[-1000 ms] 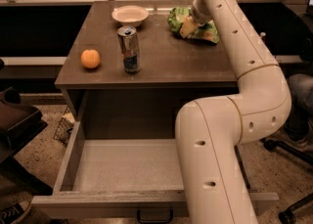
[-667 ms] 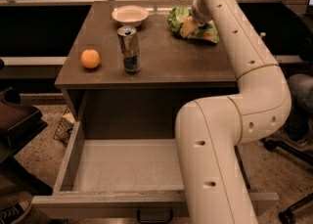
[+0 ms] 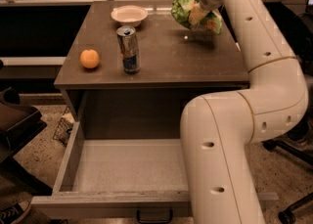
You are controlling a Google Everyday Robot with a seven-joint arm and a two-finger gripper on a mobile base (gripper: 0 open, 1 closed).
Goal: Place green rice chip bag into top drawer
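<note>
While the white robot arm [image 3: 230, 135] rises from the near right and bends over to the far right corner of the brown table [image 3: 166, 59], its gripper [image 3: 196, 13] sits in the middle of the green rice chip bag [image 3: 181, 9]. The gripper is closed on the bag; the crumpled green foil bunches around it on the left and right. The bag is tilted and looks just clear of the tabletop, with a dark shadow on the wood beneath its right end.

Left of the bag, at the far edge of the table, stands a shallow white bowl [image 3: 129, 15]. Nearer, a drink can [image 3: 128, 49] stands upright and apart from the bowl, and an orange [image 3: 90, 58] lies to the can's left, close to the table's left edge.

Below the tabletop the top drawer [image 3: 122, 169] is pulled fully out toward the near side — its flat grey floor is bare and its low left side wall is in view. A small dark handle [image 3: 154, 215] is on its front. The arm's lower link covers the drawer's right part.

On the floor at the near left, the toe of a dark sneaker [image 3: 12, 212] shows.
</note>
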